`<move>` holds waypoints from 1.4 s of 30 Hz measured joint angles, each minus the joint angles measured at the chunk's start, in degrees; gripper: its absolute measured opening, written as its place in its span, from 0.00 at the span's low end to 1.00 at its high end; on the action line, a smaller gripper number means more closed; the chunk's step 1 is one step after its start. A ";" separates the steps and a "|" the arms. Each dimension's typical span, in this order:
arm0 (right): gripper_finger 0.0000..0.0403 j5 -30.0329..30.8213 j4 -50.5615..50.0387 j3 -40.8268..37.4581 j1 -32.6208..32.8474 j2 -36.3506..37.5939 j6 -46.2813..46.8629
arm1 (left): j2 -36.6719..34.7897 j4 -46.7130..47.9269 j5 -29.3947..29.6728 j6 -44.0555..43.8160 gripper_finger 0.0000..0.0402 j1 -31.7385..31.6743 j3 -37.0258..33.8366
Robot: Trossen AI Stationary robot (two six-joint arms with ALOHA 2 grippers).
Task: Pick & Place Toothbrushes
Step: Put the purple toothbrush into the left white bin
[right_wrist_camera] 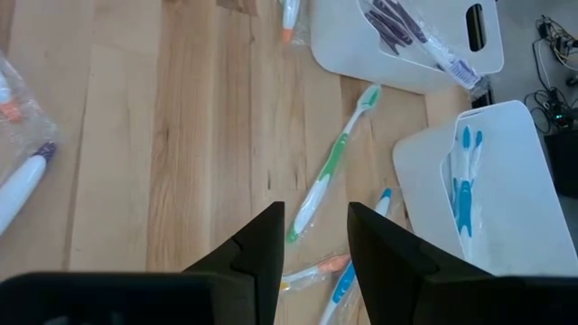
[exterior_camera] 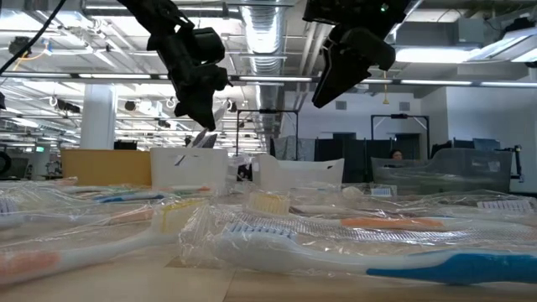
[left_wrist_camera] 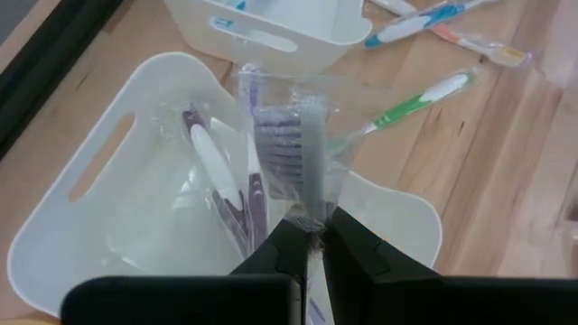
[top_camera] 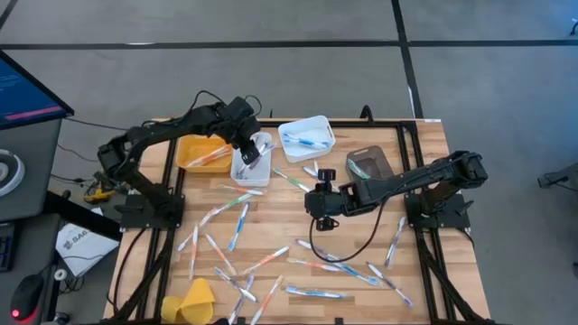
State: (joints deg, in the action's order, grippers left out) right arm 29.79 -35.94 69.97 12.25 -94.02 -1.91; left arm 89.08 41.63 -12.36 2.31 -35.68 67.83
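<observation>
Wooden desk (top_camera: 424, 158) carried four bins along its far side: an orange bin (top_camera: 200, 152), a white bin (top_camera: 250, 162), a second white bin (top_camera: 307, 137) and a brown bin (top_camera: 368, 163). Sorting looked partly done. The orange bin held a few brushes, the second white bin held blue ones, and the first white bin held a couple of purple-and-white ones. The brown bin's contents could not be made out. Many wrapped toothbrushes (top_camera: 271, 262) lay scattered over the near half of the desk, so most of the work appeared to remain. A yellow lump (top_camera: 191, 301) sat at the near left corner.

Left pincer (left_wrist_camera: 310, 236) hung over the first white bin, fingers pressed together on a clear wrapper holding a purple-bristled toothbrush (left_wrist_camera: 280, 149); the wrapper pointed down into the bin. Judged: release step at hand, brush not yet let go.

Right pincer (right_wrist_camera: 314, 236) hovered above the middle of the desk, fingers spread partway, nothing between them, touching nothing. A green toothbrush (right_wrist_camera: 330, 164) lay on the wood just ahead of it, with an orange-tipped and a blue one close by
</observation>
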 joint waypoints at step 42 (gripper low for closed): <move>0.29 -0.01 0.22 0.00 -0.89 0.00 0.06 | -0.07 4.44 0.07 0.28 0.05 -2.23 -0.11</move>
State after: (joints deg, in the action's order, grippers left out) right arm 29.78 -35.73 69.97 11.36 -94.02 -1.84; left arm 89.01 46.06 -12.29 2.58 -37.91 67.72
